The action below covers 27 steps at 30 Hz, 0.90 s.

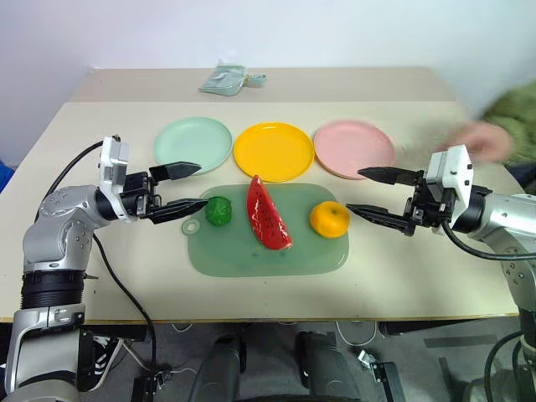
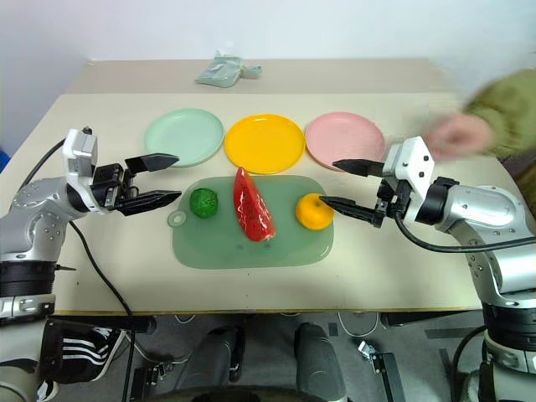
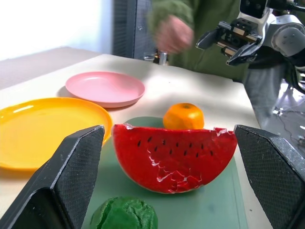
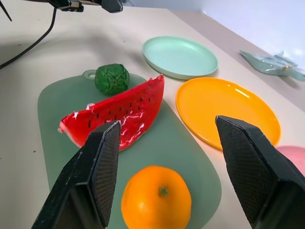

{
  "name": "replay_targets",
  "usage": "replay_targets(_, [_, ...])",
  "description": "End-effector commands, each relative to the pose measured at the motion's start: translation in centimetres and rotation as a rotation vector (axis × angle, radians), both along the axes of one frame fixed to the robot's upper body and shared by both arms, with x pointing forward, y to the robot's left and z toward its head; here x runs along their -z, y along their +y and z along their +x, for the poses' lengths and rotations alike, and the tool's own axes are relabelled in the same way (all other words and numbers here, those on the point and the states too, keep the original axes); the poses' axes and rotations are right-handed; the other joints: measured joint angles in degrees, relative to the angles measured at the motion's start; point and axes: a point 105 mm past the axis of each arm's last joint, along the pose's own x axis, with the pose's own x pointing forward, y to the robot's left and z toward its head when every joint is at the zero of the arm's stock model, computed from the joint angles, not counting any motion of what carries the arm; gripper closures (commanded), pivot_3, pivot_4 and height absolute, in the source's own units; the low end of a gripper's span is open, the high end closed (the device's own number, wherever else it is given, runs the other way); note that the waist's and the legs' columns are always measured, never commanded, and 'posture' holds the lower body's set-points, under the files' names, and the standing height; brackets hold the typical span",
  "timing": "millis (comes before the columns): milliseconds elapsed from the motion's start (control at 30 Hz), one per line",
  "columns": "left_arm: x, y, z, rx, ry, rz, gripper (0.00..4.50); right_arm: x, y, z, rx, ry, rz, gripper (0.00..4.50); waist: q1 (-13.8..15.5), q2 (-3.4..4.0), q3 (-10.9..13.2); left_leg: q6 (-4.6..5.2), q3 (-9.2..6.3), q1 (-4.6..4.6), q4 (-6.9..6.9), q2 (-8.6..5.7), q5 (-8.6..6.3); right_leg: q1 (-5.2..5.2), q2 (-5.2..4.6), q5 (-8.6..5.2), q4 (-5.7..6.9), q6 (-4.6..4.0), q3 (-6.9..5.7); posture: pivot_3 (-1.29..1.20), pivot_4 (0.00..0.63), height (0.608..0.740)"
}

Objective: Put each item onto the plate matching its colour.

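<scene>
The items lie in a row on a pale green cutting mat [image 1: 251,255]: a bumpy dark green lump [image 1: 219,210] at the mat's left end, a red watermelon wedge [image 1: 267,214] with black seeds in the middle, resting on its curved rind, and a round orange [image 1: 330,219] at the right end. Beyond the mat stand three shallow round plates, a mint green plate [image 1: 193,142], a yellow-orange plate [image 1: 274,151] and a pale pink plate [image 1: 353,147]; all three are bare. The left gripper [image 1: 188,186] hangs just left of the green lump, its black fingers spread wide and pointing toward it without touching. The right gripper [image 1: 373,192] hangs just right of the orange, fingers parted and holding nothing. A person's blurred hand [image 1: 481,138] shows past the right arm.
</scene>
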Motion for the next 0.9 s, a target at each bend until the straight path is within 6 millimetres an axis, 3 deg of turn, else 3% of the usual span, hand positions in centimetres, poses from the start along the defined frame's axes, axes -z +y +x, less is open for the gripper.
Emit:
replay_targets(33, [-0.8,0.7,-0.2,-0.020,-0.046,-0.003,0.00,-1.2,0.1,-0.2,-0.010,-0.045,-0.004,1.28,-0.01,0.00,0.00,0.00,0.00,0.00,0.00,0.00,0.00,0.00,0.00,0.00,0.00,0.00,0.00,0.00,0.150,0.740])
replay_targets(400, [-1.1,3.2,-0.8,-0.090,-0.043,0.026,0.00,-2.4,1.8,-0.1,-0.061,-0.074,0.016,1.28,-0.09,0.00,0.00,0.00,-0.01,0.00,-0.01,0.01,0.00,0.00,0.00,0.00,0.00,0.00,0.00,0.00,0.150,0.740])
replay_targets(567, [0.7,4.1,-0.3,-0.187,-0.007,0.081,0.00,-2.4,3.6,0.8,-0.124,-0.061,0.012,1.28,-0.13,0.01,0.00,0.00,0.00,0.03,-0.03,0.02,0.00,0.00,0.00,0.00,0.00,0.00,0.00,0.00,0.150,0.740])
replay_targets(900, [1.9,2.4,1.6,-0.214,-0.029,0.089,0.00,-3.4,6.4,-1.2,-0.253,-0.050,-0.039,1.28,0.01,-0.01,0.00,0.00,-0.02,-0.01,-0.01,0.01,0.00,-0.03,0.00,0.00,0.00,0.00,-0.01,0.00,0.150,0.740])
